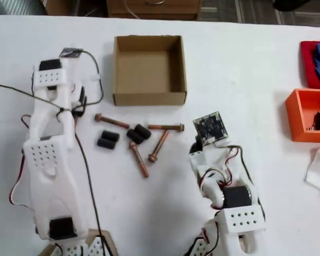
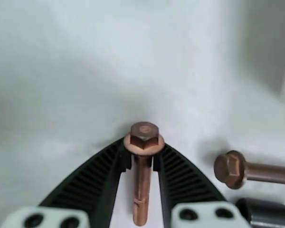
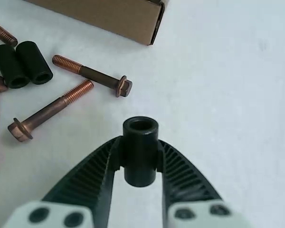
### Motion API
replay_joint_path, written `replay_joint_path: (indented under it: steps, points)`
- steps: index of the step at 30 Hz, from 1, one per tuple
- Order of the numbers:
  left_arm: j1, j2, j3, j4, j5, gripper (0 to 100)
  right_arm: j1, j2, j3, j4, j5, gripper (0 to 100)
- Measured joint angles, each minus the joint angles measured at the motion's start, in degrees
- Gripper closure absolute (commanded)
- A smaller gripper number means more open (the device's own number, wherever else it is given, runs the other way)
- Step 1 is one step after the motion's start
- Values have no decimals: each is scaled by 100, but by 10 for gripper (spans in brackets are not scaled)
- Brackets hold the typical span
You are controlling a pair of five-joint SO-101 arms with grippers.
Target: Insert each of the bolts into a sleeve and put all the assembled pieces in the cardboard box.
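As right tool (image 3: 139, 146) pinches sleeve (image 3: 140, 159), bolts (image 3: 91, 75) nearby

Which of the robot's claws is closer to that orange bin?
Right. The right gripper, holding a sleeve, sits between the loose bolts and the orange bin. The left gripper, holding a bolt, is on the far side of those bolts from the bin.

Workshop: circuit board (image 1: 212, 128), orange parts bin (image 1: 307, 121)

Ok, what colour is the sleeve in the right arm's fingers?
Black; the sleeve shows best in the right wrist view.
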Motion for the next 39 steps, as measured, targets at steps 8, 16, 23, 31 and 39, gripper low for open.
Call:
replay_joint_path:
  steps: [8, 16, 23, 31, 39]
  points:
    - [53, 167, -589, 369, 0, 978, 0, 0, 0, 0, 0, 975]
    - [35, 193, -2523, 1389, 0, 976, 0, 0, 0, 0, 0, 975]
    - [44, -1468, -1688, 1424, 105, 976, 0, -492, 0, 264, 0, 975]
    - [484, -5873, 2541, 949, 563, 975, 0, -2479, 105, 1371, 0, 975]
    - [1275, -9987, 5767, -1213, 826, 974, -237, -3042, 510, 721, 0, 975]
